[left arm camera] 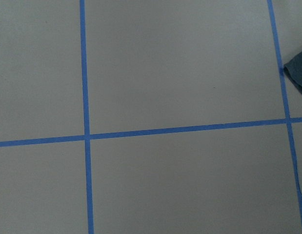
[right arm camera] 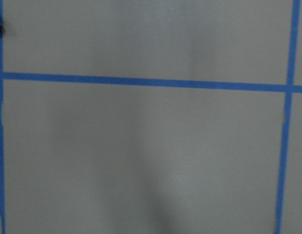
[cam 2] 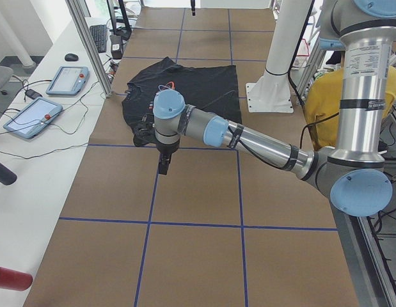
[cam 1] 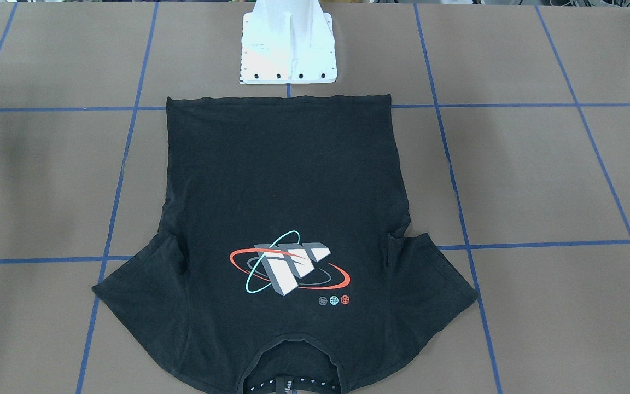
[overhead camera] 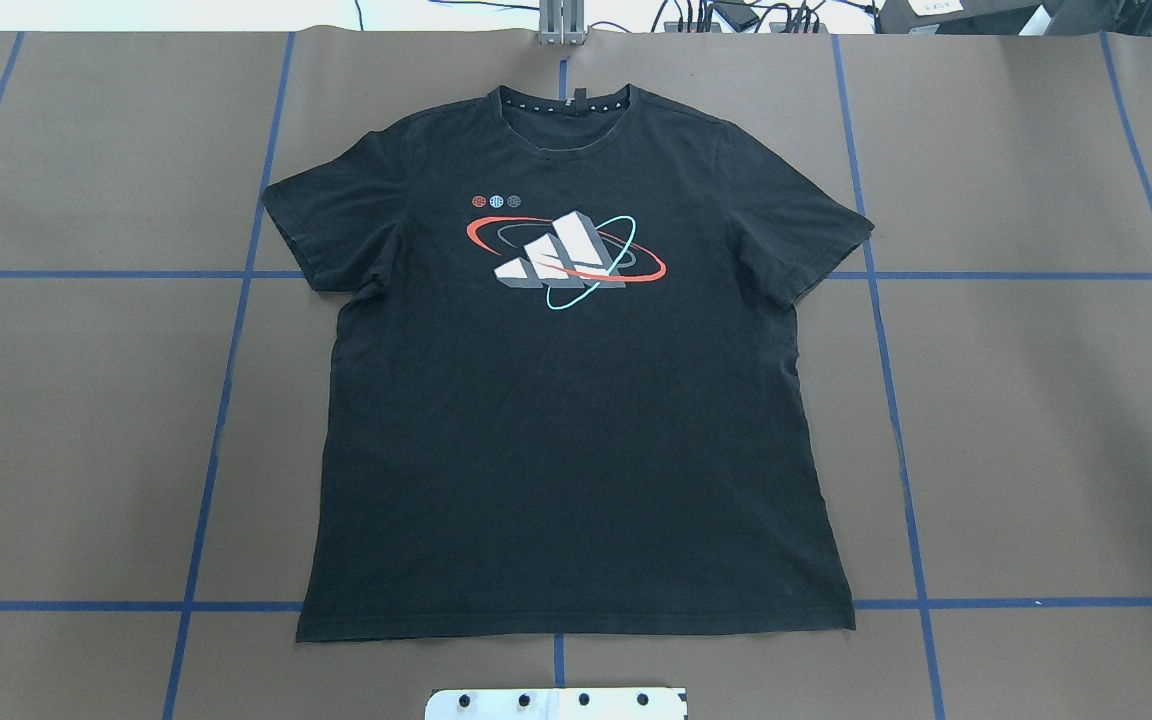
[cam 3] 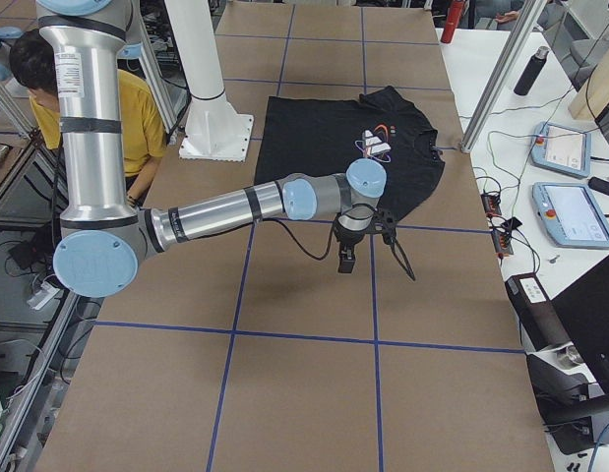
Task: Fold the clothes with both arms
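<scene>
As the overhead view shows the black T-shirt (overhead camera: 576,420) flat, logo up, no fold is made and the whole task is left. Left side view: left gripper (cam 2: 162,165) hangs beside the shirt's sleeve, can't tell its opening. Right side view: right gripper (cam 3: 346,258) same, shirt just beyond it, can't tell.

black t-shirt (overhead camera: 576,450) flat on blue-gridded table (overhead camera: 1036,450)

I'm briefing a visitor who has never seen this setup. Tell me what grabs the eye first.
A black T-shirt lies spread flat, print up, mid-table, its hem toward the white base plate. Its grey-white logo ringed by red and teal ellipses stands out on the chest. The left arm and right arm stretch out over bare brown table, one on each side of the shirt.
</scene>
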### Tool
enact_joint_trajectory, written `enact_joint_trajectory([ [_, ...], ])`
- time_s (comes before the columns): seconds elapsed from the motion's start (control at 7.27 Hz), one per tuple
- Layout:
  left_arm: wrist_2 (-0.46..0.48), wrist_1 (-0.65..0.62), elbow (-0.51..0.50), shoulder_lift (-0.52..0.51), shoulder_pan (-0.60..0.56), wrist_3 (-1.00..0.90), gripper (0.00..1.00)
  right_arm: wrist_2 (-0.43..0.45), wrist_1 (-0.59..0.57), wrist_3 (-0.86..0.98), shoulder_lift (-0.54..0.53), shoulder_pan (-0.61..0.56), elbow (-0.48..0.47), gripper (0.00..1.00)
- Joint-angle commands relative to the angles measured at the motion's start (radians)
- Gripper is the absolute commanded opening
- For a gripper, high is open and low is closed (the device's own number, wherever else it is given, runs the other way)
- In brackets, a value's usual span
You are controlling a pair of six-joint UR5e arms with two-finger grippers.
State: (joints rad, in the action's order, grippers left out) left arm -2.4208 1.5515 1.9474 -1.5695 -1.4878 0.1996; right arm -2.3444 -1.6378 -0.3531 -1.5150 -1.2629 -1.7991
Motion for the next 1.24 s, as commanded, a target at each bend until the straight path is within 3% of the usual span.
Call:
enact_joint_trajectory([
  [0.0,-0.011,-0.001,0.036,0.002,0.001,0.003,1.0,0.002,0.257,-0.436,0.198,0.139,0.224,0.99],
  [0.28,-0.011,0.002,0.042,0.0,0.001,0.003,1.0,0.003,0.497,-0.715,0.356,0.192,0.438,0.99],
  [0.55,-0.009,0.002,0.042,-0.003,0.003,0.003,1.0,0.005,0.729,-0.794,0.426,0.207,0.638,0.95],
  [0.69,-0.009,0.008,0.041,-0.003,0.003,0.003,1.0,0.007,0.781,-0.805,0.462,0.217,0.699,0.94],
  [1.1,-0.009,0.015,0.041,-0.001,0.003,0.003,1.0,0.043,0.783,-0.805,0.478,0.258,0.736,0.85],
])
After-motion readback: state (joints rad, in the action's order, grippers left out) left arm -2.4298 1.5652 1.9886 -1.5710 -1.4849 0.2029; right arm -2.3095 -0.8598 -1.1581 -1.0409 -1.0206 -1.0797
